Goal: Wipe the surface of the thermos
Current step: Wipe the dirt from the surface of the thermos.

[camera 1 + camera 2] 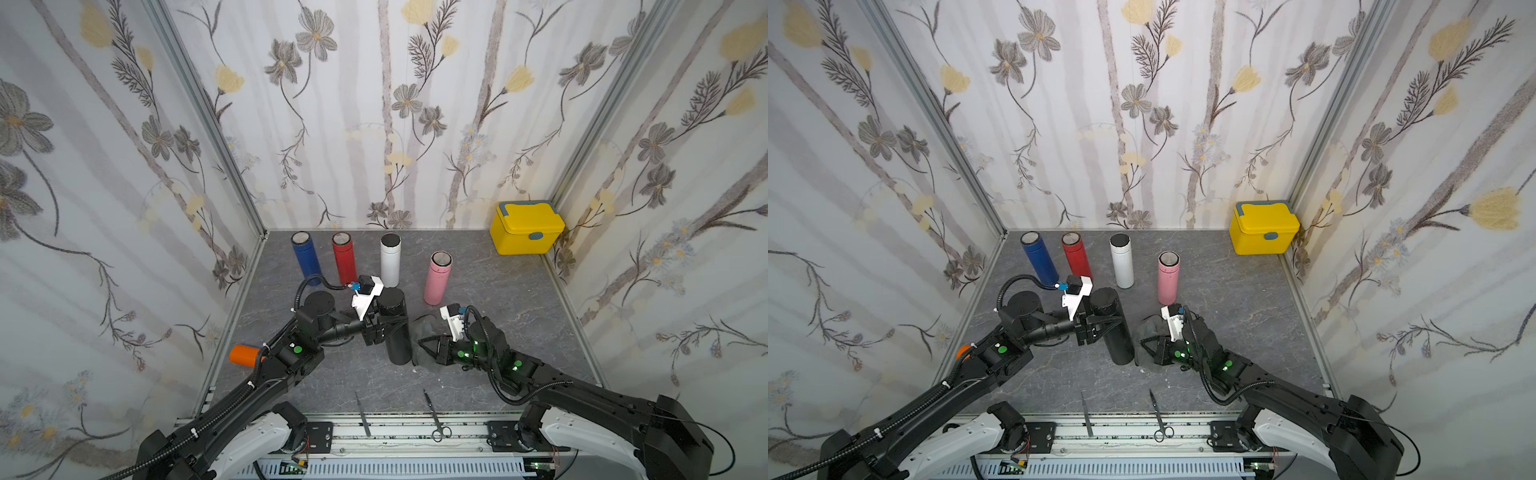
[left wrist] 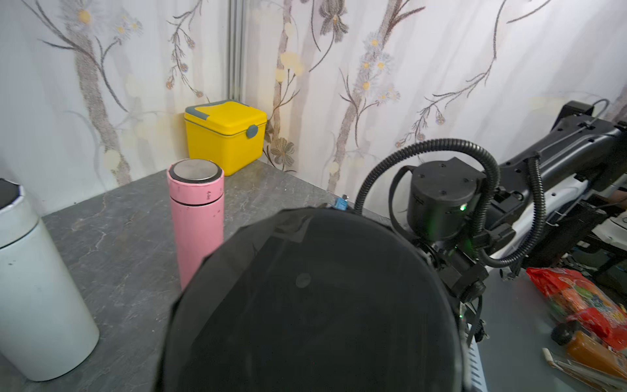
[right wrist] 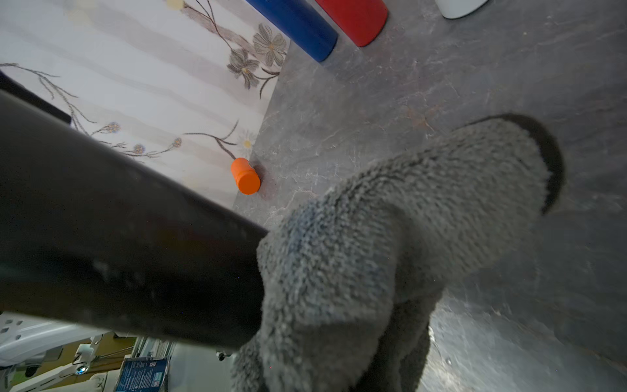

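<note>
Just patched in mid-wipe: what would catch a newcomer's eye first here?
The black thermos mid-table, clamped by the left end effector, with the right end effector pressing a grey cloth against its side. Behind stand the blue thermos, red thermos, white thermos and pink thermos, and a yellow box sits in the far right corner.

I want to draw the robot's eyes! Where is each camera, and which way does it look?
Both top views: high over the front edge, looking down at the table; both arms show, left gripper around the black thermos.
Left wrist: on the left arm, looking over the black thermos toward the pink thermos and yellow lunch box; the right arm shows.
Right wrist: on the right arm, looking along the gray cloth; none of its gripper shows.
Shared: both wrists see the black thermos.
</note>
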{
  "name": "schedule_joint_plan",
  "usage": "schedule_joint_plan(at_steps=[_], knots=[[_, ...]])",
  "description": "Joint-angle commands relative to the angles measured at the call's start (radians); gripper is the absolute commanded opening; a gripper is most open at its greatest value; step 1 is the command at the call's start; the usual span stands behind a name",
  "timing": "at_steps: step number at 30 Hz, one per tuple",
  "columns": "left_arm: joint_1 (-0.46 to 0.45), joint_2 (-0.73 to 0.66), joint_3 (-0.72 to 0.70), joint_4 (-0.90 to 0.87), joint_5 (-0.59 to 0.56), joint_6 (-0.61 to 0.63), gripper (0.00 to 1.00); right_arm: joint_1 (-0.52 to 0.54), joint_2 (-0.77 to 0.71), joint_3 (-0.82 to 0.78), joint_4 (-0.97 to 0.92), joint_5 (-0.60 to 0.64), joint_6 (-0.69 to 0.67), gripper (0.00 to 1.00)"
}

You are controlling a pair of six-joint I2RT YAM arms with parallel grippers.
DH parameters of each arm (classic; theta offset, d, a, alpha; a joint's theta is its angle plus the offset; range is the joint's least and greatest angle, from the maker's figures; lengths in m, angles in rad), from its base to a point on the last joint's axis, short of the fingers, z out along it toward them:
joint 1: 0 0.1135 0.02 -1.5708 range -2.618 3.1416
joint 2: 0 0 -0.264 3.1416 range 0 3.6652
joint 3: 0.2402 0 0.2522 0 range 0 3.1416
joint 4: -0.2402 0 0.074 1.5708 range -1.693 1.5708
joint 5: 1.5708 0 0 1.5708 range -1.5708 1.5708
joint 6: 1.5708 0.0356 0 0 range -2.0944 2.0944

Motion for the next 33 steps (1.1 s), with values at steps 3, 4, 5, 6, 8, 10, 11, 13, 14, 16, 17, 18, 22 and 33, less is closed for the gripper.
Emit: schedule_joint_plan(at_steps=[3,4,5,6,8,10,11,13,14,16,17,18,22,33], knots=[[-0.021,0.000,0.015,0.070,-0.133,0.035,0.00,0.002,-0.119,0.094,-0.105,0.156,-0.065,0.00],[-0.029,-0.004,0.008,0.064,-0.152,0.047,0.00,0.002,-0.131,0.144,-0.132,0.193,-0.089,0.00],[-0.036,-0.005,0.005,0.050,-0.168,0.059,0.00,0.001,-0.141,0.191,-0.142,0.231,-0.116,0.00],[-0.040,-0.005,0.001,0.041,-0.197,0.064,0.00,0.003,-0.143,0.225,-0.133,0.253,-0.131,0.00],[-0.049,-0.007,-0.017,0.038,-0.242,0.080,0.00,0.001,-0.126,0.305,-0.102,0.260,-0.166,0.00],[-0.064,-0.011,-0.034,0.054,-0.306,0.080,0.00,-0.001,-0.073,0.401,-0.093,0.239,-0.196,0.00],[-0.066,-0.012,-0.042,0.062,-0.322,0.083,0.00,-0.001,-0.034,0.454,-0.097,0.208,-0.207,0.00],[-0.073,-0.006,-0.046,0.063,-0.359,0.090,0.00,0.000,0.034,0.535,-0.102,0.162,-0.218,0.00],[-0.073,-0.001,-0.048,0.064,-0.362,0.095,0.00,0.001,0.064,0.561,-0.086,0.127,-0.216,0.00],[-0.076,0.009,-0.046,0.064,-0.365,0.096,0.00,0.011,0.102,0.585,-0.051,0.105,-0.220,0.00],[-0.080,0.010,-0.048,0.069,-0.364,0.097,0.00,0.015,0.126,0.593,-0.040,0.094,-0.218,0.00],[-0.081,0.012,-0.048,0.070,-0.364,0.098,0.00,0.014,0.150,0.605,-0.045,0.084,-0.216,0.00],[-0.090,0.036,-0.033,0.062,-0.366,0.104,0.00,0.025,0.246,0.657,-0.021,0.012,-0.217,0.00],[-0.102,0.084,-0.023,0.107,-0.400,0.115,0.00,0.022,0.500,0.830,-0.180,-0.085,-0.240,0.00]])
